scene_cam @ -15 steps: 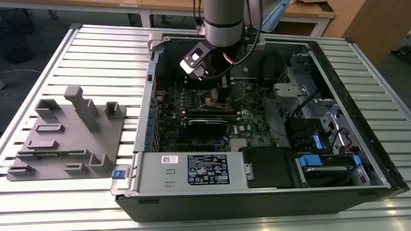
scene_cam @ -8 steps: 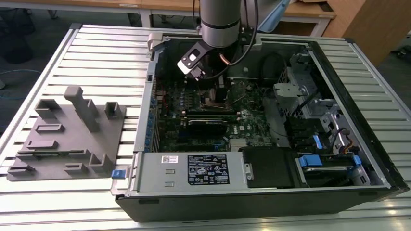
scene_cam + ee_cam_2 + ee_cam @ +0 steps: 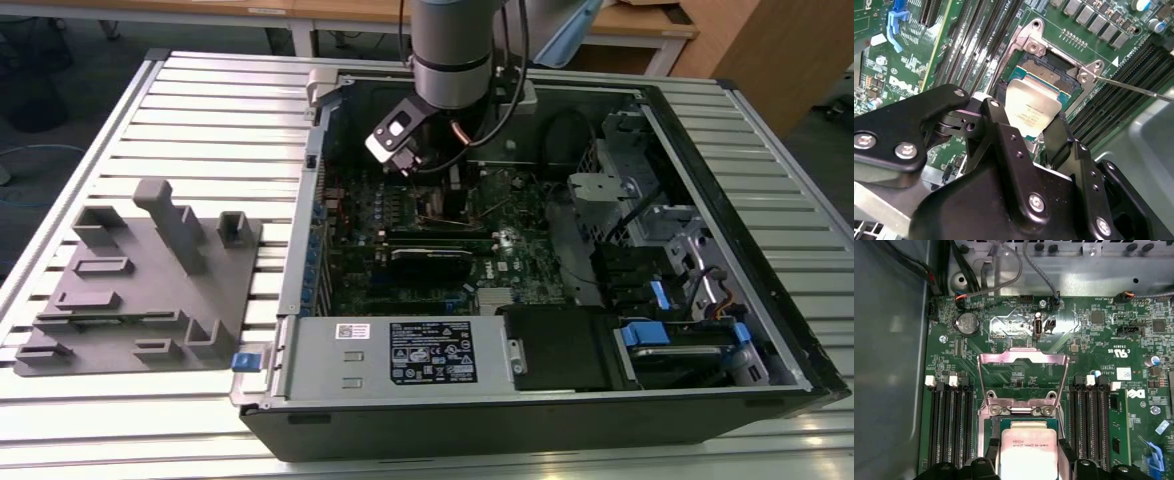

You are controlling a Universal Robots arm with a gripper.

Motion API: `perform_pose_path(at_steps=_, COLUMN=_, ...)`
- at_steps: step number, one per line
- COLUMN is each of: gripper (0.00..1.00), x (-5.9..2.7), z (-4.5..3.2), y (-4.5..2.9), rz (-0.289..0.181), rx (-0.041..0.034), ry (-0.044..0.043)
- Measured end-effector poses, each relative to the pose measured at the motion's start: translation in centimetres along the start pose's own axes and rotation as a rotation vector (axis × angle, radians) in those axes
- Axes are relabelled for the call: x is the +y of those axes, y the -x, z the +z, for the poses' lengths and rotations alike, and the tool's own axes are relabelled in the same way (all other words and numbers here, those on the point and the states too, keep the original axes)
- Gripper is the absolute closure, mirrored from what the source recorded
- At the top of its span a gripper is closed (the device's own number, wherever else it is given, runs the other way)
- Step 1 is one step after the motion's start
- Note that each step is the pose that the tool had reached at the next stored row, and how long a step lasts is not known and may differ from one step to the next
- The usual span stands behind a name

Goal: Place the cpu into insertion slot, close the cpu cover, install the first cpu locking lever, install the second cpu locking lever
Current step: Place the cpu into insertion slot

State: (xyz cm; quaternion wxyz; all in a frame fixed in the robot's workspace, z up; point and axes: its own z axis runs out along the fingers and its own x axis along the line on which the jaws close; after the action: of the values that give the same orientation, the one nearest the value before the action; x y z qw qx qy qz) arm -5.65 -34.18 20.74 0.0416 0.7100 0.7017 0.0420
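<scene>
Above insertion slot (image 3: 1053, 72), claw (image 3: 1023, 119) gripping printed cpu (image 3: 1033, 106)

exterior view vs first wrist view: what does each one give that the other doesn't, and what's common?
Exterior view: the whole open computer case on the slatted table, a grey fixture block at the exterior view's left, the labelled power supply box, and the arm reaching in.
First wrist view: the cpu cover standing open, the cpu gripped by the end effector at the insertion slot, with memory slots alongside.
Both: the green motherboard.
</scene>
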Motion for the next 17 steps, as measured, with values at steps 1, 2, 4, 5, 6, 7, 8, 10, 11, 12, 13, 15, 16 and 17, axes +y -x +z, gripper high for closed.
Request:
perform_pose_path(at_steps=1, gripper=0.46, x=-0.02, z=0.06, y=0.0, rz=0.0, rx=-0.0001, ry=0.0)
perform_pose_path(at_steps=2, gripper=0.46, x=-0.06, z=0.12, y=0.0, rz=0.0, rx=0.0, ry=0.0)
perform_pose_path(at_steps=4, gripper=0.46, x=-0.13, z=0.25, y=0.0, rz=0.0, rx=-0.0001, ry=0.0)
perform_pose_path(at_steps=5, gripper=0.46, x=-0.16, z=0.35, y=-0.01, rz=0.0, rx=-0.0001, ry=-0.0001)
perform_pose_path(at_steps=6, gripper=0.46, x=-0.18, z=0.43, y=-0.01, rz=0.0, rx=0.0, ry=0.0)
perform_pose_path(at_steps=7, gripper=0.46, x=-0.18, z=0.49, y=-0.02, rz=0.0, rx=0.0, ry=0.0)
perform_pose_path(at_steps=8, gripper=0.46, x=-0.19, z=0.51, y=-0.03, rz=0.0, rx=-0.0001, ry=0.0)
perform_pose_path(at_steps=10, gripper=0.46, x=-0.2, z=0.53, y=-0.08, rz=0.0, rx=-0.0001, ry=-0.0001)
perform_pose_path(at_steps=11, gripper=0.46, x=-0.2, z=0.53, y=-0.12, rz=0.0, rx=-0.0003, ry=-0.0002)
perform_pose_path(at_steps=12, gripper=0.46, x=-0.2, z=0.54, y=-0.17, rz=0.0, rx=-0.0001, ry=-0.0001)
perform_pose_path(at_steps=13, gripper=0.46, x=-0.2, z=0.54, y=-0.21, rz=0.0, rx=-0.0001, ry=-0.0001)
perform_pose_path(at_steps=15, gripper=0.46, x=-0.21, z=0.6, y=-0.27, rz=0.0, rx=0.0, ry=0.0001)
perform_pose_path(at_steps=16, gripper=0.46, x=-0.21, z=0.65, y=-0.3, rz=0.0, rx=0.0, ry=0.0)
perform_pose_path(at_steps=17, gripper=0.46, x=-0.23, z=0.72, y=-0.33, rz=0.0, rx=0.0, ry=0.0)
